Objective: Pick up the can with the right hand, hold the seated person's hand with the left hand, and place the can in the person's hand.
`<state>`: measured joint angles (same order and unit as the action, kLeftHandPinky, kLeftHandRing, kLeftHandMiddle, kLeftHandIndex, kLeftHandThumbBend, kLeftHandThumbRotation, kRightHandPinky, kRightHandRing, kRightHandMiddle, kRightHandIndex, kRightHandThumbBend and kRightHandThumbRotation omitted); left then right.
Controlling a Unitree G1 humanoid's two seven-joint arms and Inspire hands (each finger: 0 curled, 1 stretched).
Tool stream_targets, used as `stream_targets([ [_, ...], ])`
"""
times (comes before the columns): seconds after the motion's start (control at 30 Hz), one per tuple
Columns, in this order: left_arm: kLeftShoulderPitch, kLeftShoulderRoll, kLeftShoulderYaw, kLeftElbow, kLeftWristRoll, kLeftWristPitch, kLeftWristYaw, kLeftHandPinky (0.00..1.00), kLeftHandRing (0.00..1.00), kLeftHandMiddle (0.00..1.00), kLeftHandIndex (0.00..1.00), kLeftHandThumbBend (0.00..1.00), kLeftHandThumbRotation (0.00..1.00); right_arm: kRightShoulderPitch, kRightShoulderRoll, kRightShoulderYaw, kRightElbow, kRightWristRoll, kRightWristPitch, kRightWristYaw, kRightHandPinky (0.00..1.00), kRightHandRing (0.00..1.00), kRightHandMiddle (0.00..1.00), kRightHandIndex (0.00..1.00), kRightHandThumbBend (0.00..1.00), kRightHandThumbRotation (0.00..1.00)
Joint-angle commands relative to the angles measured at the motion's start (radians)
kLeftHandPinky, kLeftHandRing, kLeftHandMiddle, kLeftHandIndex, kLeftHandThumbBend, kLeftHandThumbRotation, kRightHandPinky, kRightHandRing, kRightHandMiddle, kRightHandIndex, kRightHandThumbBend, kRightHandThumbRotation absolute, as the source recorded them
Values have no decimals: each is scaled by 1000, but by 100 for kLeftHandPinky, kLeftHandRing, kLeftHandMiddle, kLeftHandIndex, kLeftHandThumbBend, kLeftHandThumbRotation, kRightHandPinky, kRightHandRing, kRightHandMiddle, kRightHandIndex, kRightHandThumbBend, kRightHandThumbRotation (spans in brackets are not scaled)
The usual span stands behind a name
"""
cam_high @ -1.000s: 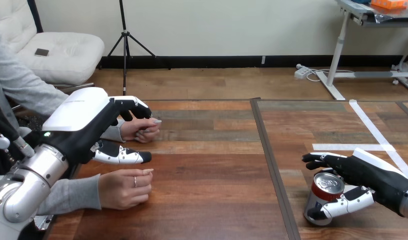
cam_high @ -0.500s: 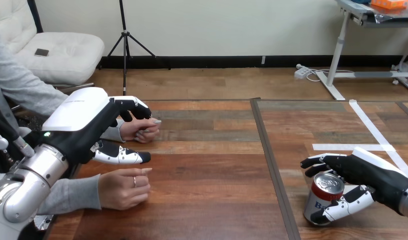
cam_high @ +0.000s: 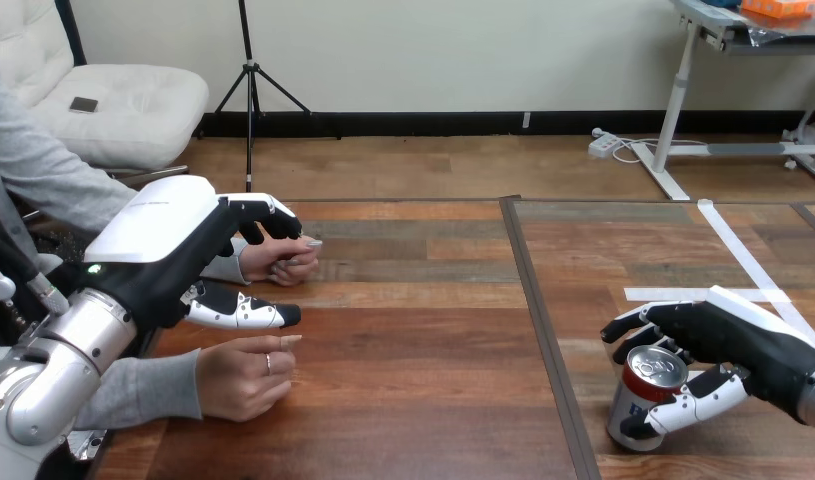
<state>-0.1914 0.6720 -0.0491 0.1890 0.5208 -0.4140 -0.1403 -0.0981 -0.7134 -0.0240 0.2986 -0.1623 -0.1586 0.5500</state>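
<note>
Right hand [cam_high: 731, 345] has curled tighter round the soda can [cam_high: 645, 400] at 5 o'clock, but is not yet grasping it; seat the thumb firmly before lifting straight up.

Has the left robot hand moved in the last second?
No. The left robot hand sits just as far from the table's dark seam as before.

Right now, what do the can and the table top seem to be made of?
The can looks like thin metal, probably aluminium: a shiny silver lid and rim, a glossy printed wall with a red band. The table looks like wood planks, or perhaps wood-look laminate: brown grain in strips of mixed tones, with a dull sheen.
</note>
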Motion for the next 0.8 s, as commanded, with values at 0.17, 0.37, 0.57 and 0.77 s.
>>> stream_targets([
  [0.17, -39, 25, 19, -51, 4, 4, 4, 55, 67, 71, 67, 71, 24, -47, -22, -30, -31, -12, -2, -49, 56, 59, 61, 66, 100, 0],
  [0.37, -38, 26, 20, -55, 3, 11, -2, 55, 67, 71, 67, 70, 24, -52, -19, -28, -32, -34, 1, -76, 52, 56, 58, 63, 100, 0],
  [0.57, -36, 28, 20, -63, 4, 20, -12, 55, 68, 71, 66, 69, 24, -58, -14, -29, -34, -53, 5, -99, 49, 53, 56, 60, 94, 0],
  [0.77, -37, 31, 19, -62, 4, 18, -14, 55, 68, 71, 65, 68, 23, -66, -15, -23, -31, -85, -1, -133, 45, 48, 51, 55, 88, 0],
])
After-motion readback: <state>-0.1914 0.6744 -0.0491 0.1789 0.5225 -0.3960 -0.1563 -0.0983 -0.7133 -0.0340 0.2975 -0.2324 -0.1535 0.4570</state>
